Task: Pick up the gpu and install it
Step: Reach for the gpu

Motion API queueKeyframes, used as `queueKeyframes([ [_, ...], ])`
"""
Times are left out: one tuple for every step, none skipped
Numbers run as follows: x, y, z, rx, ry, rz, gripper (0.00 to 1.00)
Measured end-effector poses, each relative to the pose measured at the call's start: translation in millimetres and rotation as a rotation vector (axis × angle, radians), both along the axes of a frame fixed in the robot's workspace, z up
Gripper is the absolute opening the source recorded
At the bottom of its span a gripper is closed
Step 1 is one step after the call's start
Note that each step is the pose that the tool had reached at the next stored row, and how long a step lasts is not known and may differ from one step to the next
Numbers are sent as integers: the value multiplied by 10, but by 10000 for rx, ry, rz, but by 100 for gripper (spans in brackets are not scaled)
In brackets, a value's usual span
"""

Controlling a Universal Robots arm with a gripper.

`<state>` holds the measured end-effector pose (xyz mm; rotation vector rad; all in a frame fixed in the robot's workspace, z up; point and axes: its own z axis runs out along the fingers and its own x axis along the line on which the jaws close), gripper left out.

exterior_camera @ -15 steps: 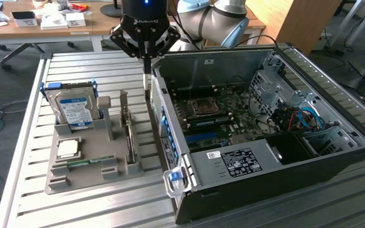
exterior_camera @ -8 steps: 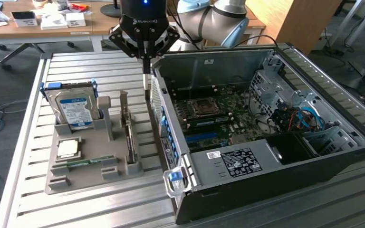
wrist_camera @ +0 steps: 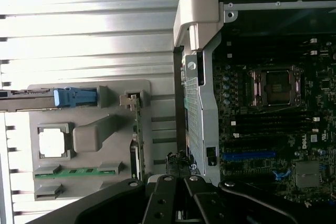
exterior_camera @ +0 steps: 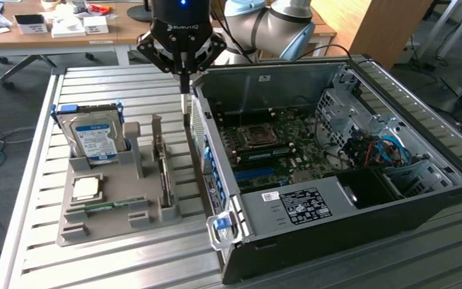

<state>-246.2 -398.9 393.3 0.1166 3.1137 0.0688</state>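
The gpu (exterior_camera: 160, 161) stands on its edge in a slot of the grey holder tray (exterior_camera: 110, 227), next to the open computer case (exterior_camera: 423, 205). It appears as a thin card, edge-on, in the wrist view (wrist_camera: 135, 140). My gripper (exterior_camera: 184, 90) hangs above the gap between the tray's far end and the case's rear wall, higher than the gpu and a little beyond it. The fingers (wrist_camera: 164, 199) look pressed together and hold nothing. The motherboard (exterior_camera: 275, 150) lies exposed inside the case, with a blue slot (wrist_camera: 249, 155) visible.
The tray also holds a silver hard drive (exterior_camera: 94, 141) with a blue-and-white label, a processor chip (exterior_camera: 86, 188) and a green memory stick (exterior_camera: 106, 206). Everything rests on a slatted metal table (exterior_camera: 86, 84). A desk with small boxes (exterior_camera: 62, 27) stands behind.
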Motion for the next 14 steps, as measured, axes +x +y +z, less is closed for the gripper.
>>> queueKeyframes([
  [0,0,0,0,0,0,11],
  [0,0,0,0,0,0,11],
  [0,0,0,0,0,0,11],
  [0,0,0,0,0,0,11],
  [-1,0,0,1,0,0,11],
  [-3,0,0,0,-1,-1,11],
  [-8,0,0,0,0,-2,11],
  [-12,0,0,0,1,-2,11],
  [-16,0,0,0,0,0,11],
  [-22,0,0,0,0,0,11],
  [-29,0,0,0,0,0,11],
  [-35,0,0,0,0,0,11],
  [-41,0,0,0,0,0,11],
  [-46,0,0,0,-1,0,11],
])
